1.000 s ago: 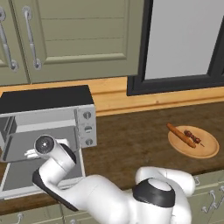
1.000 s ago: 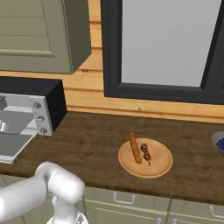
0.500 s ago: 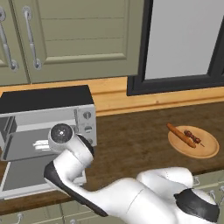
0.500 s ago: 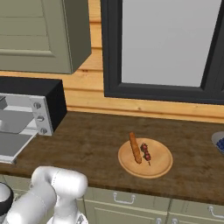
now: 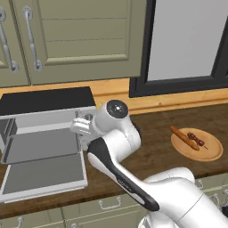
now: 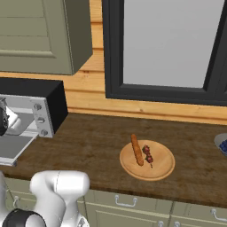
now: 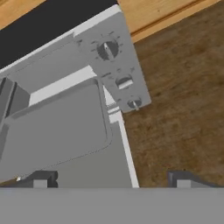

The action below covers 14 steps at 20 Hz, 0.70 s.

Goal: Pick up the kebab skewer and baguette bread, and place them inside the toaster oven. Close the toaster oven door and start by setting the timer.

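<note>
Left base view: the kebab skewer (image 5: 196,139) and the baguette bread (image 5: 184,137) lie side by side on a round wooden plate (image 5: 213,154) at the right of the desk (image 5: 156,147), well apart from the toaster oven (image 5: 42,127). The skewer's chunks are small and hard to tell apart. Both run diagonally, far ends toward the wall and to the left; in the right base view the baguette bread (image 6: 137,149) is the longer of the two beside the kebab skewer (image 6: 148,155). The toaster oven door (image 5: 44,174) hangs down flat, reaching the desk's front edge, the cavity open behind it. The white arm covers the oven's right side, hiding the knobs there; the hand view shows three knobs (image 7: 123,81) in a column. In that view the fingers (image 7: 109,179) stand wide apart above the lowered door with nothing between them. Bare wood lies open between oven and plate.
</note>
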{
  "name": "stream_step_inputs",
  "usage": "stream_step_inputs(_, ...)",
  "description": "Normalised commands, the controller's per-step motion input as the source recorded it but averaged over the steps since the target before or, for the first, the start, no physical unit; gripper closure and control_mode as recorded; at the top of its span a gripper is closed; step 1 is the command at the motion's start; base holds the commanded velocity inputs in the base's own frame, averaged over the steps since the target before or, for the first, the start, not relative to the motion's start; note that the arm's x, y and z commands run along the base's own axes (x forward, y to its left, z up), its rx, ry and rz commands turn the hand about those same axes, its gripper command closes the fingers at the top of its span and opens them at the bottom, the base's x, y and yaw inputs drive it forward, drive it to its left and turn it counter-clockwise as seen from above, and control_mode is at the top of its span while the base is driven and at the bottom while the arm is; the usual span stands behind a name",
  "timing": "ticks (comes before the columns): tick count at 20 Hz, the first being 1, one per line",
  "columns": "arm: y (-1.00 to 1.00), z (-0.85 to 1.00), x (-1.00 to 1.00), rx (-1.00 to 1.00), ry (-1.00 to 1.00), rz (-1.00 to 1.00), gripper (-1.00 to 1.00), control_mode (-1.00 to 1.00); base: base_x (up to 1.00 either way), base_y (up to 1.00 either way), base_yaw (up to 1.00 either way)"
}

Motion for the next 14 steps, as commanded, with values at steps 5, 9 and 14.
stream_step_inputs(5,-1.00,0.22,-0.15,0.12,0.27,-0.05,-1.00,-1.00,0.00,0.00,0.00)
stream_step_inputs(9,-1.00,0.00,-0.35,0.02,0.25,0.00,-1.00,-1.00,0.00,0.00,0.00)
stream_step_inputs(14,-1.00,-0.03,0.01,0.00,0.12,0.14,-1.00,-1.00,0.00,0.00,0.00)
